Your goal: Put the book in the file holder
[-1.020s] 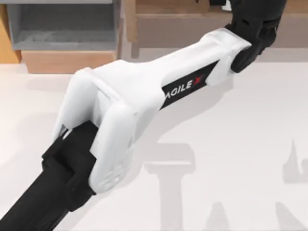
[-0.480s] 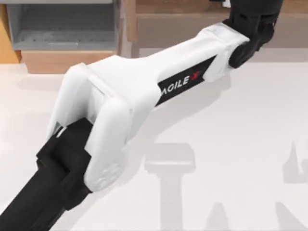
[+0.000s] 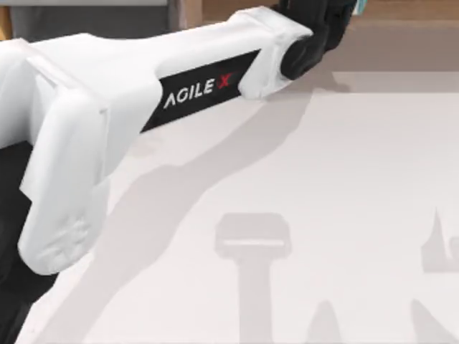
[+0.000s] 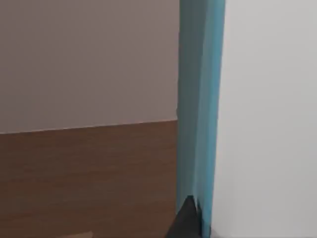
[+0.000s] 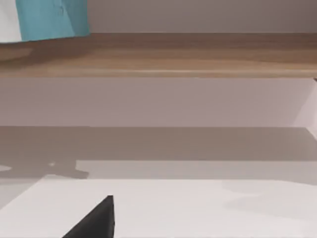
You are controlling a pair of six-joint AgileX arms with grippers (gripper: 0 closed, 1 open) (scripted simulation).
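Top view: my left arm (image 3: 143, 93) stretches across the pale desk (image 3: 344, 179) toward the far edge. Left wrist view: my left hand (image 4: 190, 218) grips the teal book (image 4: 200, 99) above a brown wooden shelf (image 4: 84, 173). Whether my right hand (image 5: 96, 218) is open or closed, I cannot tell.

Pale table (image 3: 344, 179) below a long brown wooden shelf (image 5: 198, 54) at its far edge.

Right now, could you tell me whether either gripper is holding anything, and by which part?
The left gripper appears to hold the teal book by its cover edge, above the wooden shelf; the exact contact cannot be told.
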